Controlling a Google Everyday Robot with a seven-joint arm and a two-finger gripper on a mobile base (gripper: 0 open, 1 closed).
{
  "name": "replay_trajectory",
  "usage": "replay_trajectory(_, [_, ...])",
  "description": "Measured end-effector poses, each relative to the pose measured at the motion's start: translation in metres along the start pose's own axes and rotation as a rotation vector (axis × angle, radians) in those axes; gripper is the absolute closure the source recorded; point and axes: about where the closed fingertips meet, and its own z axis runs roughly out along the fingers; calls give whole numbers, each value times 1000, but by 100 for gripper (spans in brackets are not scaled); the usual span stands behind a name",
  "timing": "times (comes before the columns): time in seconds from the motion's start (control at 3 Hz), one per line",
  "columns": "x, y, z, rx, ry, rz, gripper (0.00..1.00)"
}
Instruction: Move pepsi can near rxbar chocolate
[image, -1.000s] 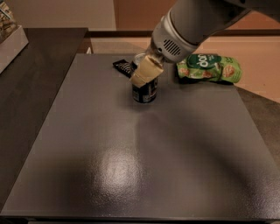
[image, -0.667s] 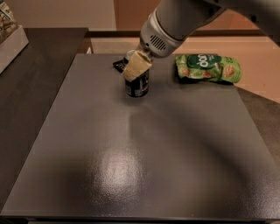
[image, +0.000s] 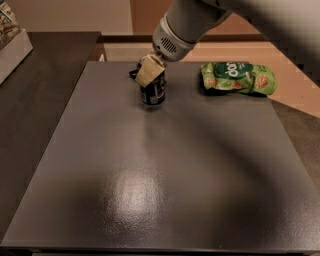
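The pepsi can (image: 153, 93) is dark navy with pale markings and stands upright on the grey table (image: 165, 175) near its back edge. My gripper (image: 150, 73) reaches down from the upper right, and its cream fingers (image: 148, 74) are shut on the top of the can. The rxbar chocolate (image: 134, 74) is a flat black bar just behind and left of the can. Only a small dark corner of it shows past the fingers. The can stands right beside it.
A green snack bag (image: 237, 78) lies at the back right of the table. A darker counter (image: 35, 90) adjoins on the left, with a white box (image: 11, 47) at its far end. The arm (image: 190, 22) crosses the top of the view.
My gripper has carried the can leftward along the back of the table, away from the green bag and up to the black bar, which is now mostly hidden behind the fingers.
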Motion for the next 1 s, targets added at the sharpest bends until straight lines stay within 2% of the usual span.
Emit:
replay_trajectory(0.67, [14,-31,20,11,-6,63,100])
replay_trajectory(1.0, [16,-41,25,10,-28,74,82])
